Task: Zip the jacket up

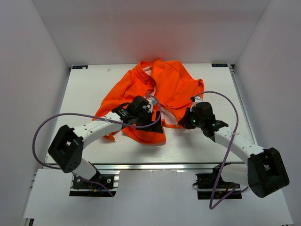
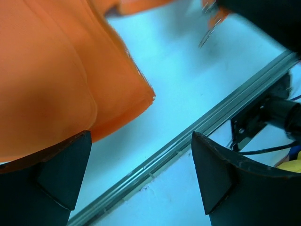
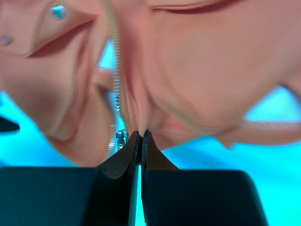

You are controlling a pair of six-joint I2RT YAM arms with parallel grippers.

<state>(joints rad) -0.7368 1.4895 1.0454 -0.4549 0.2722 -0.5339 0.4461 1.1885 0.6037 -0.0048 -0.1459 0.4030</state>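
The orange jacket lies crumpled at the middle back of the table, its hem reaching toward the arms. My left gripper hovers over the jacket's near hem. In the left wrist view it stands wide open with nothing between the fingers, and the orange fabric lies at its left. My right gripper sits at the jacket's right front edge. In the right wrist view it is shut on a thin fold of orange fabric, right beside the metal zipper slider and the teeth.
An aluminium rail runs along the table's near edge and shows under the left gripper. White walls close in the left, right and back sides. Purple cables loop off both arms. A snap shows on the orange fabric.
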